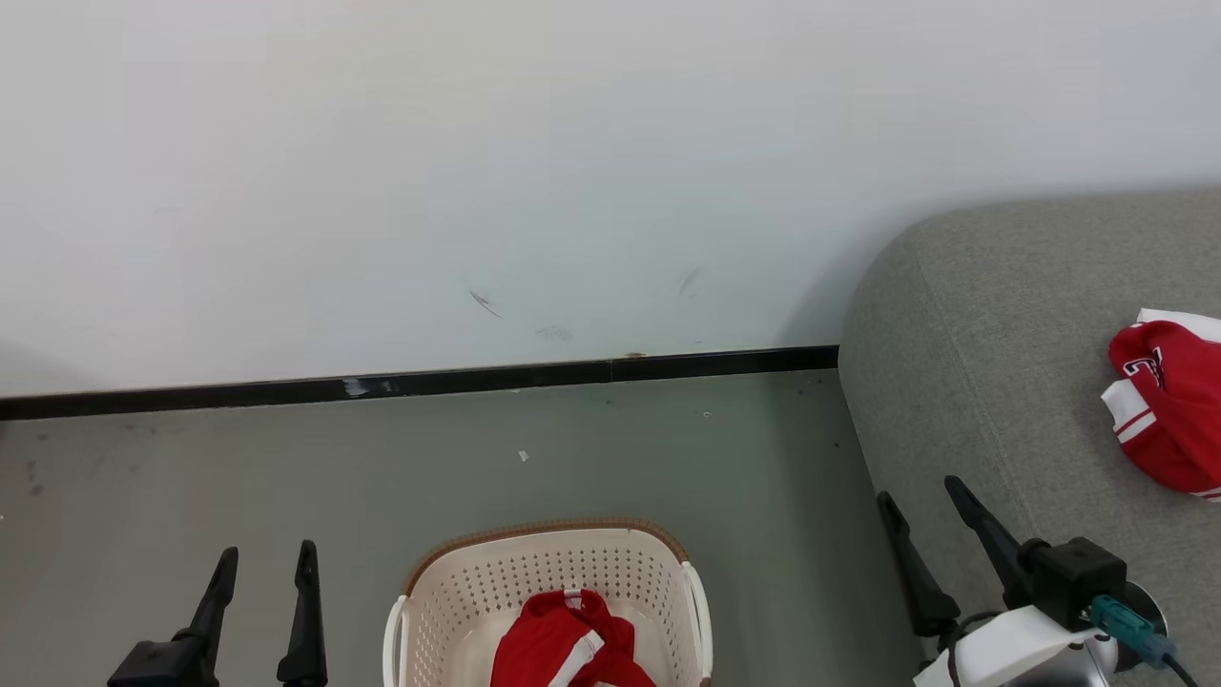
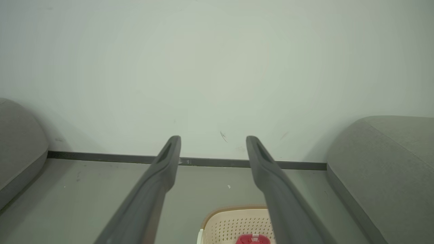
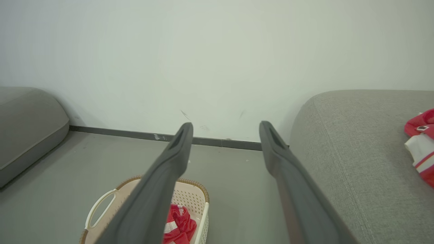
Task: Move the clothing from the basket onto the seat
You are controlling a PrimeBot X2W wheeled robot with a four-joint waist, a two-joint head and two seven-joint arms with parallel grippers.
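Observation:
One red garment with white stripes (image 1: 570,644) lies crumpled inside the cream perforated basket (image 1: 553,572) on the floor at the bottom centre. A second red and white garment (image 1: 1169,405) rests on the grey seat (image 1: 992,363) at the right. My left gripper (image 1: 265,563) stands open to the left of the basket, nothing between its fingers. Open too, my right gripper (image 1: 920,496) hangs over the seat's left edge, right of the basket. The right wrist view shows the basket (image 3: 195,196), its garment (image 3: 179,225) and the seat's garment (image 3: 422,145).
A white wall with a black skirting strip (image 1: 420,382) runs behind the grey floor. Another grey cushion (image 3: 27,125) sits at the far left in both wrist views. Bare floor lies between the basket and the wall.

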